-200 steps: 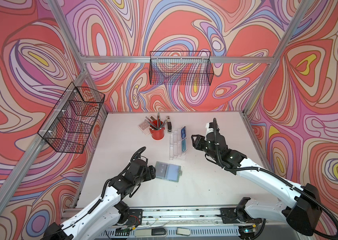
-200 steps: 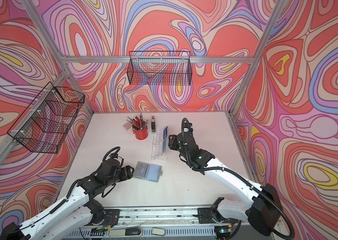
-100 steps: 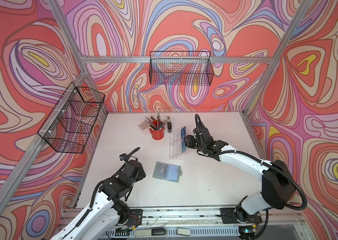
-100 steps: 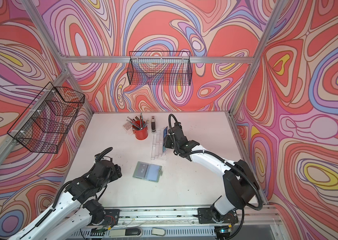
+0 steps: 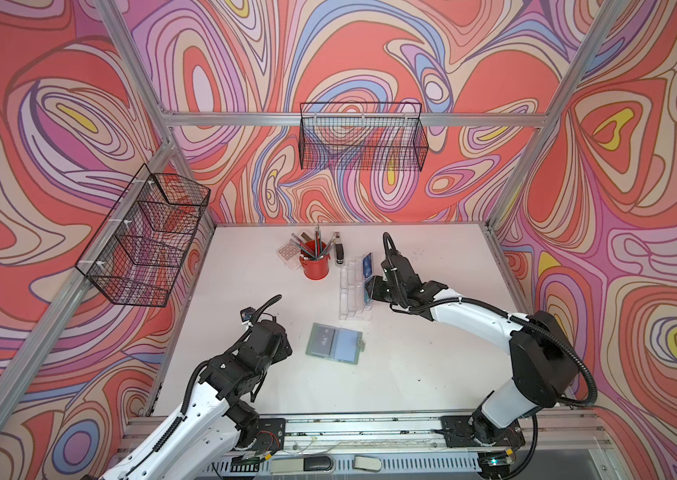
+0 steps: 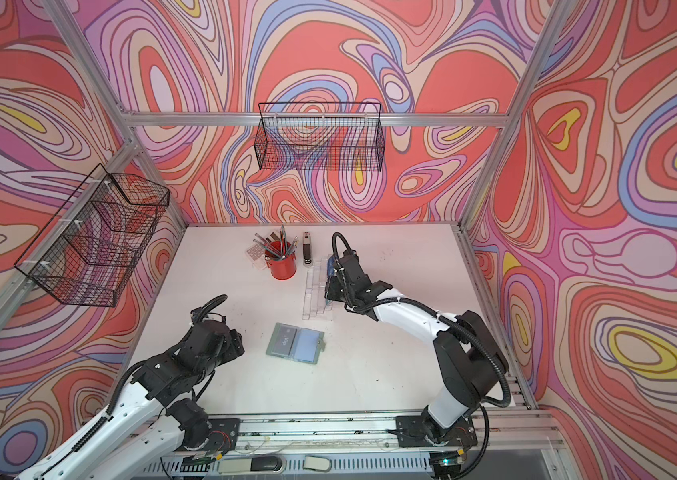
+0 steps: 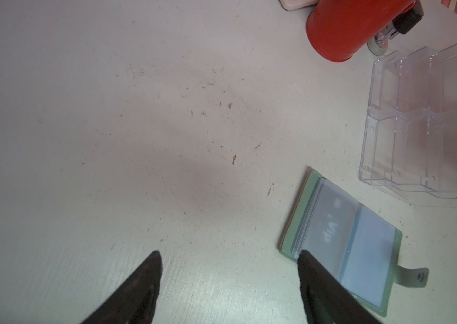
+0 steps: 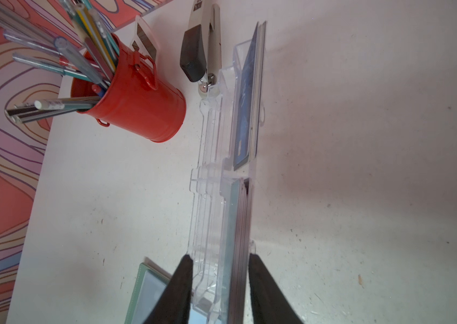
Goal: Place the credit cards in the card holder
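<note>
The sage-green card holder (image 5: 334, 343) (image 6: 295, 344) lies open on the table, a dark grey "VIP" card (image 7: 331, 224) in its left sleeve. More credit cards stand in the clear acrylic stand (image 5: 353, 295): a blue one (image 8: 245, 112) in the far slot and a teal-fronted stack (image 8: 240, 224) in the near slot. My right gripper (image 8: 219, 258) (image 5: 370, 291) straddles that stack and part of the stand. One finger touches the stack's back and the other is apart from it. My left gripper (image 7: 228, 255) (image 5: 287, 347) hangs open and empty just left of the card holder.
A red bucket of pens (image 5: 315, 266), a stapler (image 5: 339, 251) and a pinkish calculator (image 5: 288, 251) stand behind the acrylic stand. Wire baskets hang on the back wall (image 5: 361, 141) and the left wall (image 5: 141, 245). The aluminium rail runs along the table's front.
My right gripper has swung left to the acrylic stand and its jaws have narrowed around the near card stack. My left arm has drawn back from the card holder.
</note>
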